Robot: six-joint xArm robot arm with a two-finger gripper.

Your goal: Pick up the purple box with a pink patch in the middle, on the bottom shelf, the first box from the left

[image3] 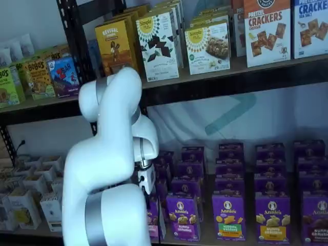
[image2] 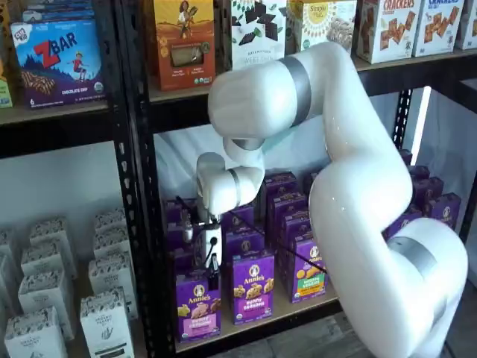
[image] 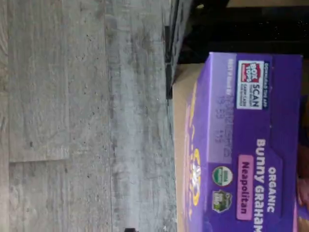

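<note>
At the left end of the bottom shelf [image2: 298, 312], a light wooden board in a black metal rack, stands the purple box [image2: 197, 304], an upright purple Annie's carton with a round white logo, a snack picture and a pink label band low on its front. The gripper [image2: 212, 270], white-bodied with black fingers, reaches down beside this carton; its fingers are seen too much side-on to show a gap, but it stands fully spread and holds nothing. In a shelf view the white arm hides most of the same carton [image3: 153, 218].

The wrist view shows the carton's top [image: 251, 140] close up, reading "ORGANIC Bunny Grahams", "Neapolitan" on a pink patch, and "BOX TOPS SCAN".

Along the front edge of the board, three Annie's cartons show in one shelf view: the pink-banded one, a second purple carton [image2: 253, 285], and a green-banded carton [image2: 307, 268]. More purple rows stand behind; their number cannot be told.

On the upper board sit an orange Revival box [image2: 184, 41], a white Simple Mills box [image3: 157, 45] and two Crackers boxes [image3: 267, 31]. A blue ZBAR box [image2: 58, 61] sits on the neighbouring rack.
</note>
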